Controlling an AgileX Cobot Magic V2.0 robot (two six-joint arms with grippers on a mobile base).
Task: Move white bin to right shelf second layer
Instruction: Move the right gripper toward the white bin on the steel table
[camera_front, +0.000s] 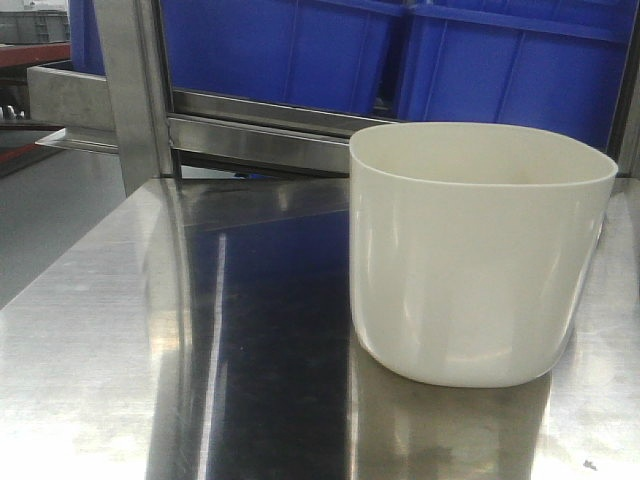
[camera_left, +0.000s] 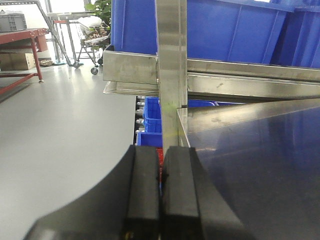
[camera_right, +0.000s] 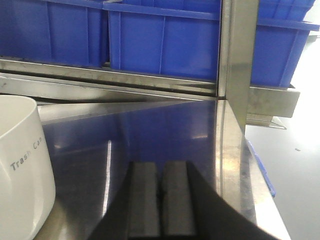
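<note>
White bin (camera_front: 480, 260) is noted upright on the table (camera_front: 120, 340), toward its right edge, ungrasped. Left pincer (camera_left: 161, 156) and right pincer (camera_right: 160, 170) are seen closed and empty, both clear of the bin. Step judged: approach, grasp not yet made. Next, the pincers are to be opened and set against the bin's walls.
</note>
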